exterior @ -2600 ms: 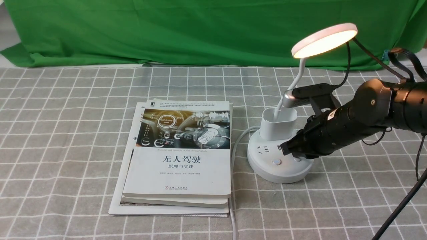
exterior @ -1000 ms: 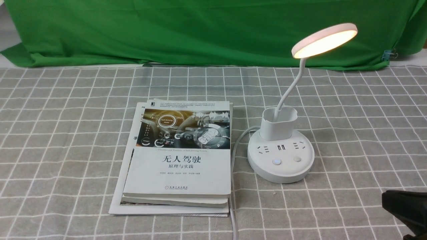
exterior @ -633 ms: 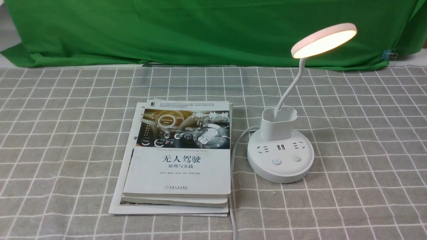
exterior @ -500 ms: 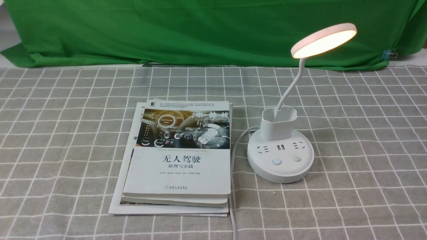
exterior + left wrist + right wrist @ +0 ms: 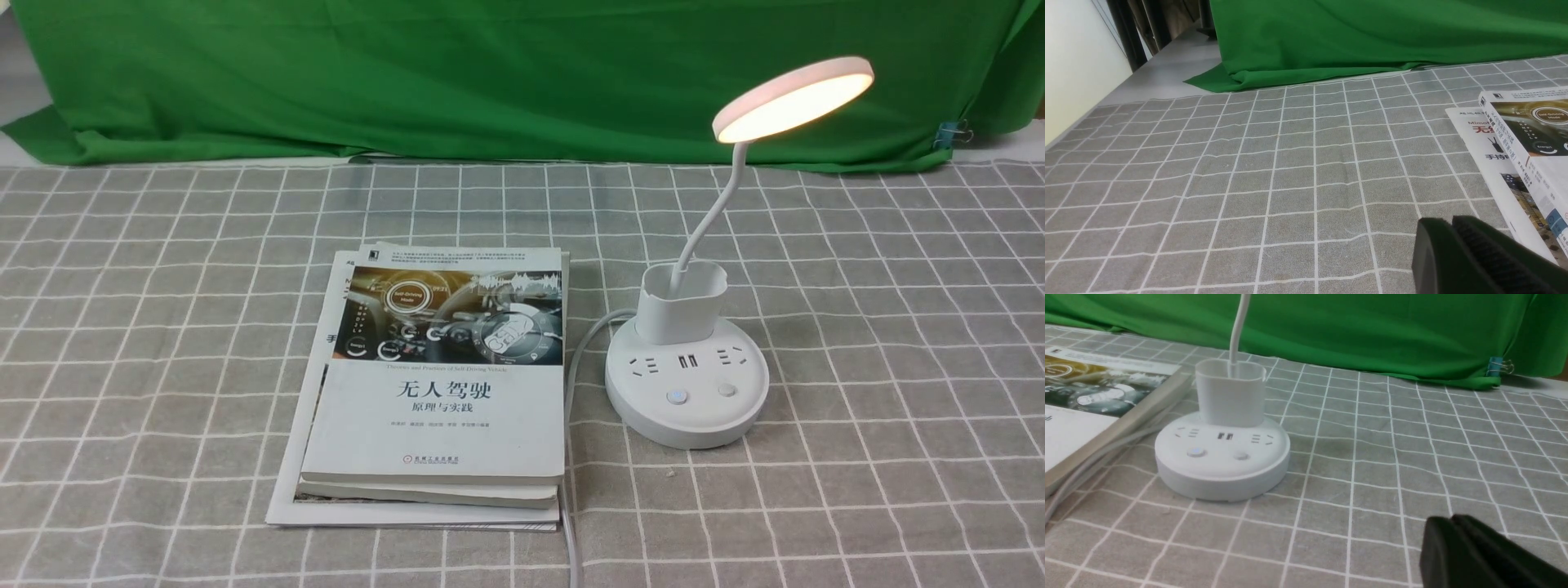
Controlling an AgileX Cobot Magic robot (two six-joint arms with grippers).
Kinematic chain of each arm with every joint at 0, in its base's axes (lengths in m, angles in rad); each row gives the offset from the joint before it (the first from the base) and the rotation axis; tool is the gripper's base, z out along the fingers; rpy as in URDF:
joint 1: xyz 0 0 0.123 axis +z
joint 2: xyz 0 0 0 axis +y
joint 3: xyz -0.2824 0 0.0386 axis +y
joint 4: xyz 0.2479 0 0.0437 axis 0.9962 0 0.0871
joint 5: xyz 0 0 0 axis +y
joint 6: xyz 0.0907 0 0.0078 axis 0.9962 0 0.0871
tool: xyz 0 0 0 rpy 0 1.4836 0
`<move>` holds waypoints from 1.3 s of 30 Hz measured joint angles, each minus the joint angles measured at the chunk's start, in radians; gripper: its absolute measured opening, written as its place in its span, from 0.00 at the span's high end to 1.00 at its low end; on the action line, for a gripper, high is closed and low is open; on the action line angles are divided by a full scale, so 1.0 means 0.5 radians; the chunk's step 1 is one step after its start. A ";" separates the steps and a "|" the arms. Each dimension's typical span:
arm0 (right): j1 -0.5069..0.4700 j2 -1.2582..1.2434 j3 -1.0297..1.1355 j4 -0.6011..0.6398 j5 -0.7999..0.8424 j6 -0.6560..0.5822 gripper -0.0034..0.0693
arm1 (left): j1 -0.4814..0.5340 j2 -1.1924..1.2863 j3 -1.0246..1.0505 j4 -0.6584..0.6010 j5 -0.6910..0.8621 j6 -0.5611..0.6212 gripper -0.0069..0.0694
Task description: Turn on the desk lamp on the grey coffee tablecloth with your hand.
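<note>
The white desk lamp (image 5: 687, 392) stands on the grey coffee tablecloth (image 5: 898, 343) right of centre; its round head (image 5: 793, 98) glows warm. Its round base shows sockets and two buttons, the left button (image 5: 676, 398) faintly lit. The right wrist view shows the same lamp base (image 5: 1222, 457) and cup holder. No arm shows in the front view. My right gripper (image 5: 1451, 523), the hand, hangs shut over bare cloth, well back from the lamp. My left gripper (image 5: 1451, 222) is shut with nothing in it, over cloth beside the books.
A stack of books (image 5: 441, 384) lies left of the lamp, its edge (image 5: 1527, 134) close to my left gripper. The lamp's white cable (image 5: 571, 392) runs between books and base toward the front edge. A green backdrop cloth (image 5: 490, 73) closes the far side.
My right arm, which had its tip at the lamp base, has drawn back to the right and left the front view. The lamp head stays lit throughout.
</note>
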 joint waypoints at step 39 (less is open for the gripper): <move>0.000 0.000 0.000 0.000 0.005 0.000 0.79 | 0.000 0.000 0.000 0.000 0.000 0.000 0.88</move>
